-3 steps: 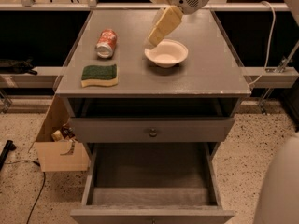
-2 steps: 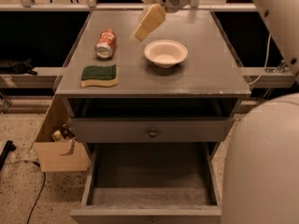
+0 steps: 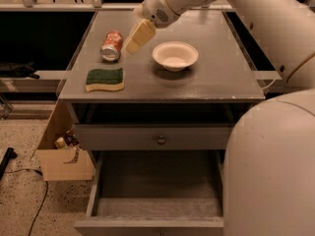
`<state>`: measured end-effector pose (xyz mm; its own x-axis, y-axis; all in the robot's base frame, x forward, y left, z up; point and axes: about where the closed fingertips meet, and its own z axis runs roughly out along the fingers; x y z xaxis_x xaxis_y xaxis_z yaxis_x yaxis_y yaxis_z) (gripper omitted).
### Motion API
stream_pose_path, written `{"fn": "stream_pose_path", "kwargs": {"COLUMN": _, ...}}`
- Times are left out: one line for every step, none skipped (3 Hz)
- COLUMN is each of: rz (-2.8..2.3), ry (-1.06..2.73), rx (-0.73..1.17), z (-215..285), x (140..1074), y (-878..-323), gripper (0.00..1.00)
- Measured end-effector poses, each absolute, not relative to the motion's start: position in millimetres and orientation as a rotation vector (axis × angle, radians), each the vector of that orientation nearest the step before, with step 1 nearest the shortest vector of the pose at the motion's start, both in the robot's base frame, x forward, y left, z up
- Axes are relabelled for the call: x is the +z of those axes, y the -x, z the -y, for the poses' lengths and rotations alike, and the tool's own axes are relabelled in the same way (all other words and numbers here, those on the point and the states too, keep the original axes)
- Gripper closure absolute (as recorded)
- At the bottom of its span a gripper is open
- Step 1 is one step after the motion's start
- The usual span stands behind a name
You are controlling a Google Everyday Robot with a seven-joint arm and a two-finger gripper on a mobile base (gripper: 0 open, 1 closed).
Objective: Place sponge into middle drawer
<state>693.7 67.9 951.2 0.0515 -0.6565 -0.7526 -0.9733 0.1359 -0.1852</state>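
The gripper point(image 3: 133, 44) hangs over the back left part of the grey cabinet top point(image 3: 216, 85), tilted down and to the left, its pale yellow tip just beside the red soda can point(image 3: 112, 45) and left of the white bowl point(image 3: 175, 56). From this angle I cannot tell whether the gripper is open or closed; nothing shows in its grasp. The white arm point(image 3: 256, 14) reaches in from the upper right, and a large rounded part of the robot's body point(image 3: 270, 171) fills the lower right corner. The sponge point(image 3: 105, 78) lies flat near the front left edge of the cabinet top, green scouring face up with the pale yellow foam showing along its front edge; it is in front of the can and apart from the gripper. The can lies on its side. The bowl stands upright near the middle, empty. Below the top are 1 dark open slot, then a closed drawer front point(image 3: 118, 137) with a small round knob point(image 3: 161, 140). Under that, the middle drawer point(image 3: 157, 205) is pulled out toward the camera, its pale worn floor bare. A cardboard box point(image 3: 61, 163) sits on the speckled floor left of the cabinet, with a dark cable point(image 3: 37, 215) trailing nearby.
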Motion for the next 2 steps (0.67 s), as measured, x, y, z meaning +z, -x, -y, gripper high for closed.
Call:
{"fn": "stream_pose_path", "kwargs": {"rz": -1.687, "ry": 1.589, "rx": 0.568, "z": -75, "x": 937, "y": -692, "gripper": 0.00}}
{"fn": "stream_pose_path", "kwargs": {"rz": -1.697, "ry": 1.637, "rx": 0.587, "z": -92, "x": 919, "y": -657, "gripper": 0.00}}
